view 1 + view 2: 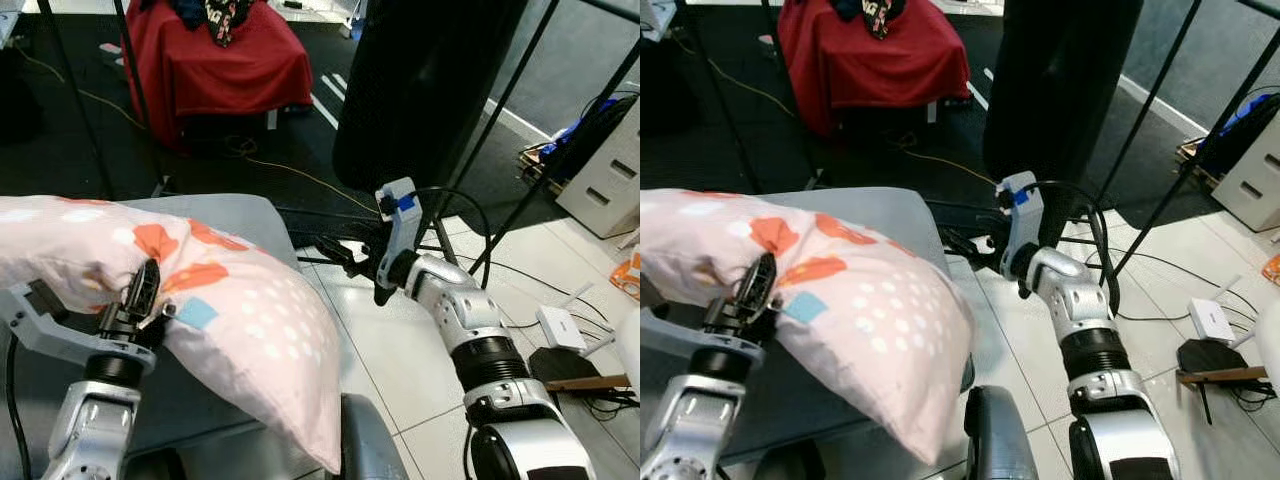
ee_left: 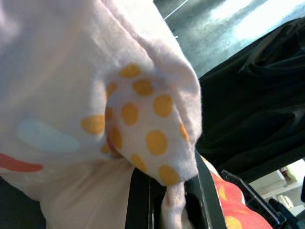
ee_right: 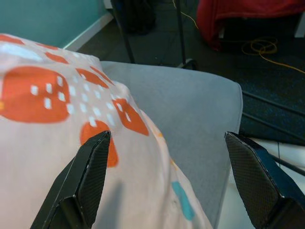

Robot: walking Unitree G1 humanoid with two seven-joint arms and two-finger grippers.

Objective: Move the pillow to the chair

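A pink pillow (image 1: 240, 320) with orange patches, white dots and a blue square lies across the grey chair seat (image 1: 250, 215), and its right end hangs past the seat's edge. My left gripper (image 1: 145, 290) is at the pillow's near side, shut on a bunched fold of its fabric (image 2: 152, 138). My right gripper (image 1: 345, 255) is open just right of the chair, above the white floor. Its fingers (image 3: 90, 167) point at the pillow's far end, with nothing between them.
A rounded grey chair part (image 1: 370, 440) sits below the pillow's overhanging end. A red-draped seat (image 1: 220, 60) stands at the back and a tall black shape (image 1: 420, 90) behind my right arm. Black stand poles (image 1: 500, 130), cables and a white box (image 1: 560, 325) occupy the tiled floor at right.
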